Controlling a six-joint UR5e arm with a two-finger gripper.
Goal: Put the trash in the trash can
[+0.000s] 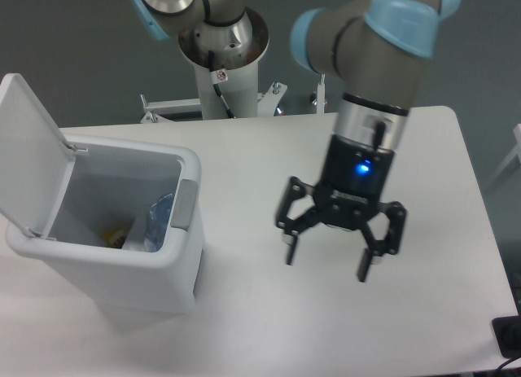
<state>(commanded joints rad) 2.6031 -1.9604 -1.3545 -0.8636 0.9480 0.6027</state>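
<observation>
— White table [244,312] under the gripper [329,265]: jaws spread wide, nothing between them, hanging to the right of the trash can [167,267].

— And the trash?

— The bottle [156,226] lies inside the can with something yellowish, maybe the wrapper; I can't tell.

— Risks?

— Swinging left could clip the grey tab [183,204] or raised lid [31,145]. Room lies right and forward, before the table edge.
</observation>
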